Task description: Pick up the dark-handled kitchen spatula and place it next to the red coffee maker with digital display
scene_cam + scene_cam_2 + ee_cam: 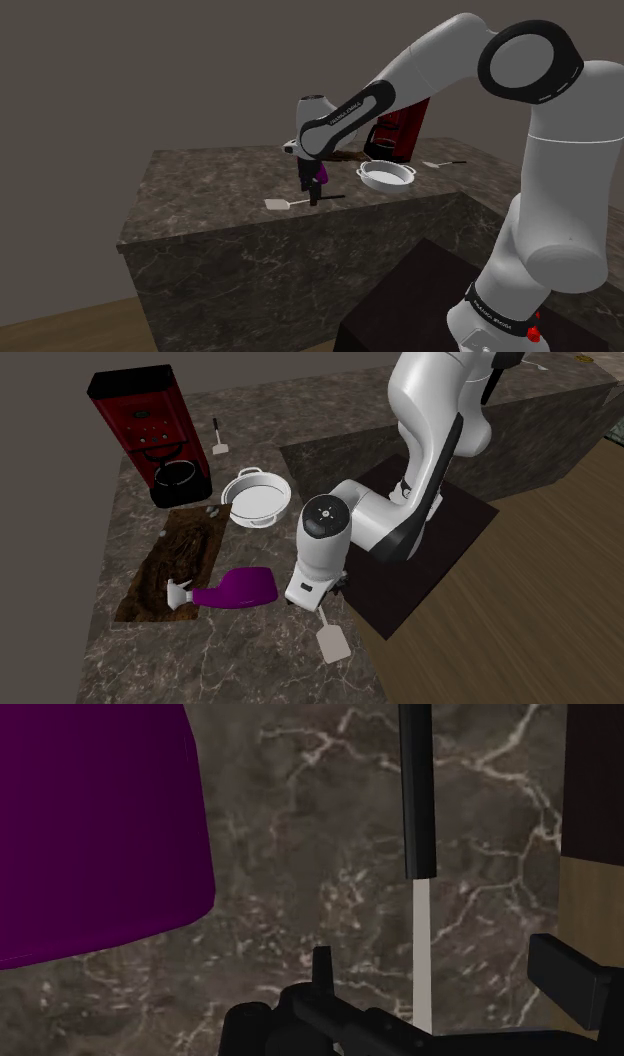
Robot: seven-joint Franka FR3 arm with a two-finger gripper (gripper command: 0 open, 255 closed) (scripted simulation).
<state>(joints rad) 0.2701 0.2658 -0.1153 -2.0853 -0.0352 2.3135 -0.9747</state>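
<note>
Shoulder view: two spatulas on the counter (200, 190). The dark-handled spatula (300, 201) lies under the gripper (313, 197). The second spatula (441, 163) lies beside the one red coffee maker (402, 128).
Second exterior view: one white pot (257, 502), one purple bottle (240, 590).
Wrist view: fingers (568, 982) spread, the handle between them, untouched.

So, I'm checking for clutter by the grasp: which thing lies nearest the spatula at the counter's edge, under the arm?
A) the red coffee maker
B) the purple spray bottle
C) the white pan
B: the purple spray bottle lies on its side just beside that spatula, while the white pan and the red coffee maker stand farther along the counter.
</note>
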